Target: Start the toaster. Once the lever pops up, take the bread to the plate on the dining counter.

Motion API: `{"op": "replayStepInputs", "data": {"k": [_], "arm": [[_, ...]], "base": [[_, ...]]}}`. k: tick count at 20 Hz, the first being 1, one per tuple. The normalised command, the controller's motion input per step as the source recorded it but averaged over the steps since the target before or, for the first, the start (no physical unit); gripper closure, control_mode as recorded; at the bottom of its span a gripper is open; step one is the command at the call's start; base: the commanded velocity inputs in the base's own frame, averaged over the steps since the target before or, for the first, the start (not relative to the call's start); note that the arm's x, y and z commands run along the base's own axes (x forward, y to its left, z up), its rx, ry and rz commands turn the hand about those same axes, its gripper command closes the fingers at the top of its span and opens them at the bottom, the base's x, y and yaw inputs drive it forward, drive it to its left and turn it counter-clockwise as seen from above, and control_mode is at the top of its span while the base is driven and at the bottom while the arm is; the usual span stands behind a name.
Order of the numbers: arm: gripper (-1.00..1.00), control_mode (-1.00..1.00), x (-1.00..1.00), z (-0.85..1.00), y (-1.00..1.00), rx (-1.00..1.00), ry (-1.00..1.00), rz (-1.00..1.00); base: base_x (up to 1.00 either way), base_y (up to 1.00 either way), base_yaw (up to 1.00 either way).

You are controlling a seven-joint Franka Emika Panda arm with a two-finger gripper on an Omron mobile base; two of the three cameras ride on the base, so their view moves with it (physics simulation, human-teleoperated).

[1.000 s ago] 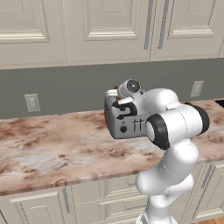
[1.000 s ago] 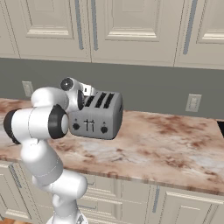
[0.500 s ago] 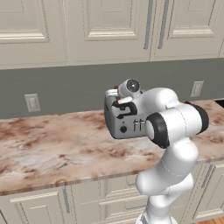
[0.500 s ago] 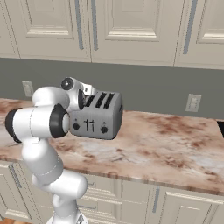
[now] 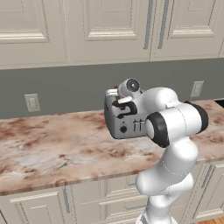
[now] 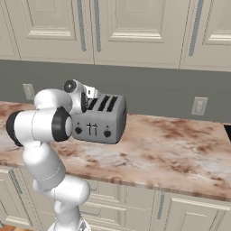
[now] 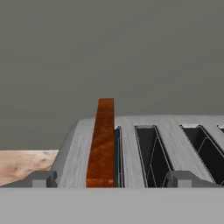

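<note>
Now you face a pinkish-brown veined marble counter (image 5: 52,148) under cream cabinets (image 5: 105,26). On it stands the boxy silver-grey toaster (image 6: 101,122); its leftmost slot holds the upright orange-brown bread slice (image 7: 101,144), between your spread tool (image 7: 111,179) fingertips.

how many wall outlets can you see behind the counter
2. One outlet is on the grey wall left of the toaster. The other outlet is on the same wall right of the toaster. The arm could hide more.
</note>
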Motion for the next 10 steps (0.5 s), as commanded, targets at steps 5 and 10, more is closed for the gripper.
{"op": "replayStepInputs", "data": {"k": [5,10], "arm": [[1.0,-1.0,0.0,0.0,0.0,0.0,0.0,0.0],[1.0,-1.0,0.0,0.0,0.0,0.0,0.0,0.0]], "base": [[0.0,0.0,0.0],[0.0,0.0,0.0]]}}
